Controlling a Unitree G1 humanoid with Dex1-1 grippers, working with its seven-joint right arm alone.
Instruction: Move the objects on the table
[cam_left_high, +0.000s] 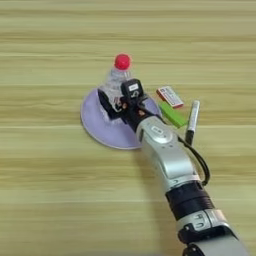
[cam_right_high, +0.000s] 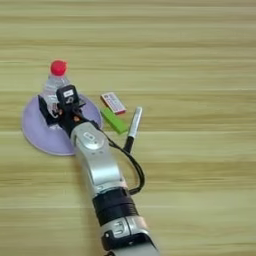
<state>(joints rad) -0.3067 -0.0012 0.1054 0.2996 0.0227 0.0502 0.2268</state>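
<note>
The bottle stands upright on the lavender plate, toward the plate's far edge, and the end effector sits over the plate with its two black fingers apart on either side of the bottle's lower body; whether they press the plastic or merely bracket it cannot be told; so the bottle may be either just set down or about to be lifted, and whether that part of the work is finished I cannot judge. The green block lies just off the plate's right rim, clear of the silver forearm; the marker pen lies a little further right of the plate, black end toward the camera, apart from the block; the red-and-white card rests just beyond the block, right of the plate; block and pen appear untouched, so they are probably what remains. The bottle is clear, thin-walled plastic with a round red cap; the plate is a smooth, flat, matte disc; the block is a small hard-edged bar; the pen is a slim cylinder, silver body and black tip; the bench is pale wood with horizontal plank grain.
</note>
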